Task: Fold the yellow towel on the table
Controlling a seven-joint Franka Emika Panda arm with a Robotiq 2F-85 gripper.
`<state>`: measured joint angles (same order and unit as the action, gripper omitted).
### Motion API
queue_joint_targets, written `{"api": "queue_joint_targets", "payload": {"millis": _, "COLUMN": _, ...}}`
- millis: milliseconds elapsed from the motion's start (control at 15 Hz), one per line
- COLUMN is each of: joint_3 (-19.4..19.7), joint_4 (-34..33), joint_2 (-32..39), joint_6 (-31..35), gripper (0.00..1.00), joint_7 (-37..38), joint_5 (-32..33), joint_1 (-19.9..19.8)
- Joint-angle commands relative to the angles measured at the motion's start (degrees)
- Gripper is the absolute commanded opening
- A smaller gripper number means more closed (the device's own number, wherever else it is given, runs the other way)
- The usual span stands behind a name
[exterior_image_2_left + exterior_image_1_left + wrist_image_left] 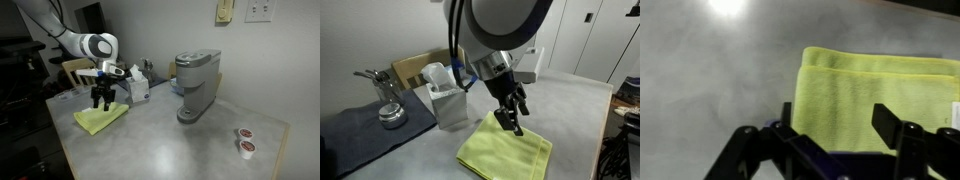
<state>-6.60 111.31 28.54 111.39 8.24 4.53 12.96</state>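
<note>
The yellow towel lies on the light grey table, doubled over with layered edges showing. It also shows in an exterior view and in the wrist view. My gripper hovers just above the towel's far edge, fingers pointing down. In the wrist view the gripper is open, its two black fingers apart over the towel with nothing between them. It also shows above the towel in an exterior view.
A grey tissue box stands just beside the towel. A dark grey mat holds a metal pot. A coffee machine and two small cups stand further along the table.
</note>
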Motion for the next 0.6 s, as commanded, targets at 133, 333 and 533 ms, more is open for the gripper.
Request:
{"api": "queue_joint_targets", "payload": {"millis": 133, "joint_3": 3.61, "joint_4": 4.68, "joint_2": -6.1, "joint_6": -5.54, "gripper": 1.0, "joint_7": -0.08, "joint_5": -3.77, "joint_1": -6.39}}
{"api": "queue_joint_targets", "payload": {"millis": 333, "joint_3": 4.14, "joint_4": 2.49, "joint_2": -4.38, "joint_6": -6.49, "gripper": 1.0, "joint_7": -0.18, "joint_5": -2.76, "joint_1": -6.77}}
{"api": "queue_joint_targets", "payload": {"millis": 533, "joint_3": 4.4, "joint_4": 3.62, "joint_2": -5.99, "joint_6": -6.98, "gripper": 1.0, "joint_7": -0.18, "joint_5": -3.02, "joint_1": -7.46}}
